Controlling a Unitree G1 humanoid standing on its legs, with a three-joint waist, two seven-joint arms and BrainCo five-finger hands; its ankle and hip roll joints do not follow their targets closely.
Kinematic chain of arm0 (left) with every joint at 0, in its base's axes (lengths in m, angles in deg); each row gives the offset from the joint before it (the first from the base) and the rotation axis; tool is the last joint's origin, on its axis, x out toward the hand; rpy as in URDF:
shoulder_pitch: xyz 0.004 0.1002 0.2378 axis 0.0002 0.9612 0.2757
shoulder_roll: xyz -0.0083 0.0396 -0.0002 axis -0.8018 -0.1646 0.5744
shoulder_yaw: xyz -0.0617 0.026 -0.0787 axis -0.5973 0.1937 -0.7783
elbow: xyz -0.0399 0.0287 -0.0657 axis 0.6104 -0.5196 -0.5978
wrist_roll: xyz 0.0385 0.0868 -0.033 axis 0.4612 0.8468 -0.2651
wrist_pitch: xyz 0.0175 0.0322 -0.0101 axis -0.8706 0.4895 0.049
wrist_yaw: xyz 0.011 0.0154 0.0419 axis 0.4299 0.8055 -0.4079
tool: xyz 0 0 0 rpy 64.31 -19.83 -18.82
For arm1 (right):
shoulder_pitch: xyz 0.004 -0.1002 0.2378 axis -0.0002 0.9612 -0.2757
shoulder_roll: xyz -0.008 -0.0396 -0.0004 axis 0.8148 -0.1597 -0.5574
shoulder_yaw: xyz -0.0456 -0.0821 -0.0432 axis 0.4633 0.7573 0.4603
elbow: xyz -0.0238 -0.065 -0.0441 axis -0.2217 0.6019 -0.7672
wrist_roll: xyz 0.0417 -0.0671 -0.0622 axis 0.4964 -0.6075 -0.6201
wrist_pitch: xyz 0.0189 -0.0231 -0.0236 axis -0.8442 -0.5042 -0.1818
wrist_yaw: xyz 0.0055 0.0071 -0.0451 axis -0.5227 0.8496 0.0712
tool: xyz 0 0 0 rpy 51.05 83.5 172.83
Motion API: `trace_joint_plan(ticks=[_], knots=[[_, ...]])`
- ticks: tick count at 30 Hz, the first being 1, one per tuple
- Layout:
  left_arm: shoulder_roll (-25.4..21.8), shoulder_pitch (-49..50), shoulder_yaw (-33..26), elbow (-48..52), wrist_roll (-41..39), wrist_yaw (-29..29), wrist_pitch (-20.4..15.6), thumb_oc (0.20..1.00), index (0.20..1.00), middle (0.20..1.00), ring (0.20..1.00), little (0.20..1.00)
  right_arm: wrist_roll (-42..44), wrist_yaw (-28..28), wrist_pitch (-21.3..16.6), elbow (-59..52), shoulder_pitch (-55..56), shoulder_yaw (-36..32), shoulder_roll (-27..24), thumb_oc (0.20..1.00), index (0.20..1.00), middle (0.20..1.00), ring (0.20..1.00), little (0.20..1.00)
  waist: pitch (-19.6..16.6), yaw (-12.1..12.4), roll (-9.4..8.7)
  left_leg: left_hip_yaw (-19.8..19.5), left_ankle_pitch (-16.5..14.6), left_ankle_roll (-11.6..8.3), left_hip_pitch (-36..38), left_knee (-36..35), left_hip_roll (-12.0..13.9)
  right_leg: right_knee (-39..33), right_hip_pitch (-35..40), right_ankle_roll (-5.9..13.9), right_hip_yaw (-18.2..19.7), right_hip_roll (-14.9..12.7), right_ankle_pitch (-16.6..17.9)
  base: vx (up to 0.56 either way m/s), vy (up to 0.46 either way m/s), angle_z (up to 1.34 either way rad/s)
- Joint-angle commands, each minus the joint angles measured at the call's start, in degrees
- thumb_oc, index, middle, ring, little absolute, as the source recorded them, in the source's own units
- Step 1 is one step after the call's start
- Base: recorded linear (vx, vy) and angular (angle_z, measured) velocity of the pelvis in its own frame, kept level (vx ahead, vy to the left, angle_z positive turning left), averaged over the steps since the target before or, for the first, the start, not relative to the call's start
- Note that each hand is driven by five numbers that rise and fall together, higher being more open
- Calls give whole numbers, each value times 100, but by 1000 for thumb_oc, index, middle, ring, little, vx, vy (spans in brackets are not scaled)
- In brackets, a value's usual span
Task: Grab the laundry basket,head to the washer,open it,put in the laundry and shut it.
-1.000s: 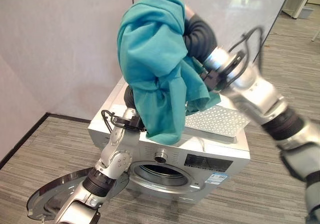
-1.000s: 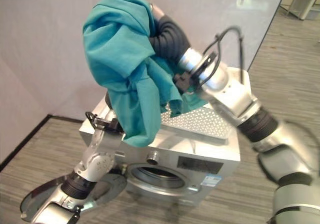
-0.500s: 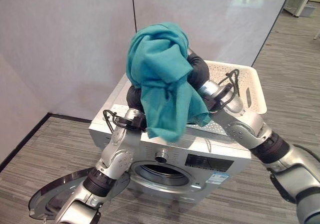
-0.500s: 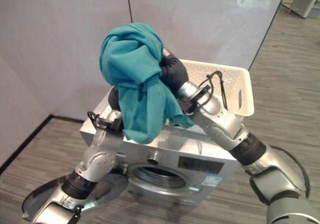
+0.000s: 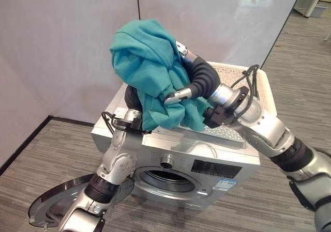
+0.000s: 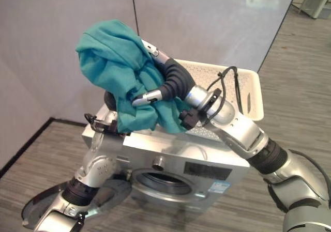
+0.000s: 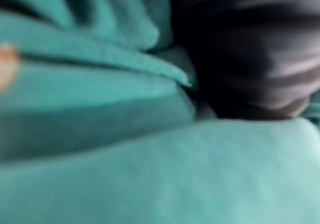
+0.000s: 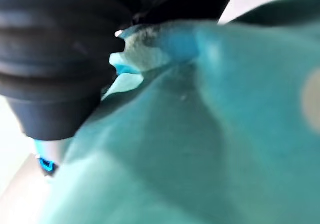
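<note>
door [image 5: 72, 203]: one round washer door, swung wide open down at floor level, nearest to me. I'd say it's open so the drum is ready for loading.

drum opening [image 5: 168, 179]: one, well below both hands, nothing in it that I can see.

washer [image 5: 217, 162]: one machine, and its flat top is doing the job of a desk for the basket.

left hand [image 5: 133, 98]: up under the cloth bundle with its dark cover poking out. Fingers are buried in the fabric, so I honestly can't tell if they're curled or straight. Its wrist view is teal cloth and a dark ribbed cover.

teal laundry [image 5: 150, 69]: one bunched piece as far as I can count, could be more wadded inside. It's lifted clear above the washer top, draped over and around my right hand, hanging down toward the left one. Not in the drum yet.

right hand [image 5: 182, 91]: one thumb or finger is hooked round a fold of the cloth with its tip showing in front, but I read it as open and letting go of the laundry.

laundry basket [image 5: 258, 90]: one white perforated basket, just behind the right wrist on the washer top, parked there for unloading I guess.
</note>
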Motion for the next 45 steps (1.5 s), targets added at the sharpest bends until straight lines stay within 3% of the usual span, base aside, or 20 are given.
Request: trace_joint_plan(ticks=[1,9,16,17,23,29,31,32,36,37,38,42,45], knots=[[-335,246,-379,94,-136,112,-384,200,200,200,200,200,-175,-838,-922,465,-111,-1687,-104,1000,1000,1000,1000,1000,-377,8,-399,31,231,-197,-302,-10,125,30,323,280,79,-313,202,0,0,0],[-459,545,-814,539,-114,341,-437,200,200,200,200,200,-411,-1364,-1302,457,905,-3297,-352,1000,1000,1000,1000,1000,-409,-108,-315,61,184,-196,-312,-10,124,14,277,302,154,-317,213,6,3,-6],[-575,1221,-1602,991,-206,689,-498,200,200,200,200,200,-836,-1970,-1620,529,1985,-4939,-484,1000,1000,1000,1000,1000,-370,-196,-253,99,128,-177,-314,-10,111,-6,232,333,247,-337,224,6,1,-4],[-549,1491,-1966,1114,-291,787,-552,200,200,200,200,200,-1296,-2363,-1648,637,2368,-5532,-539,1000,1000,1000,1000,1000,-359,-213,-232,104,109,-172,-323,-10,107,-11,211,350,272,-343,221,14,6,-13],[-530,2125,-2694,1162,-516,1003,-668,200,200,200,200,200,-2123,-3089,-1534,1358,3271,-6617,-789,1000,1000,1000,1000,1000,-326,-226,-193,132,90,-165,-363,-10,90,-12,137,377,340,-366,221,5,-1,-8],[-500,2719,-3067,1062,-710,1155,-637,200,200,200,200,200,-2968,-3911,-1098,2559,4169,-7477,-791,1000,1000,1000,1000,1000,-258,-215,-158,123,88,-153,-394,-10,77,-12,105,391,349,-378,232,0,0,0],[-537,2808,-3091,1043,-725,1191,-626,200,200,200,200,200,-3069,-3999,-1004,2831,4299,-7530,-821,1000,1000,1000,1000,1000,-242,-198,-158,117,93,-152,-404,-10,76,-12,103,391,340,-377,234,0,0,0],[-605,3013,-3051,1023,-948,1380,-515,200,200,200,200,200,-2875,-3979,-877,3979,4677,-7566,-767,1000,1000,1000,1000,1000,-166,-179,-151,83,113,-142,-450,-10,66,-12,79,394,316,-376,245,0,0,0],[-720,3224,-3008,1096,-1078,1603,-421,200,200,200,200,200,-2359,-3725,-976,5110,4823,-7503,-769,1000,1000,1000,1000,1000,-117,-134,-163,71,128,-122,-478,-10,59,-12,53,399,308,-378,250,-14,-2,7],[-813,3381,-2984,1176,-1231,1860,-362,200,200,200,200,200,-1760,-3161,-901,6709,5014,-7219,-646,1000,1000,1000,1000,1000,10,-67,-173,64,110,-129,-479,-10,59,-12,50,408,312,-367,237,-63,-1,2],[-810,3424,-2960,1175,-1310,1956,-339,200,200,200,200,200,-1604,-2863,-892,7103,5039,-7029,-603,1000,1000,1000,1000,1000,57,-51,-179,62,167,-122,-515,-10,52,-12,16,396,302,-371,278,-81,1,0],[-618,3715,-2761,932,-1543,2165,-147,200,200,200,200,200,-1589,-2116,-760,7230,5224,-6173,281,1000,1000,1000,1000,1000,259,-10,-117,56,185,-126,-541,-10,45,-12,-16,374,282,-362,275,-60,2,-3],[-796,4011,-2491,386,-1575,2319,101,200,200,200,200,200,-1601,-1582,-648,7435,5060,-5237,1004,1000,1000,1000,1000,1000,378,65,-70,36,250,-126,-578,-10,41,-12,-34,357,238,-363,300,-25,-3,-2]])
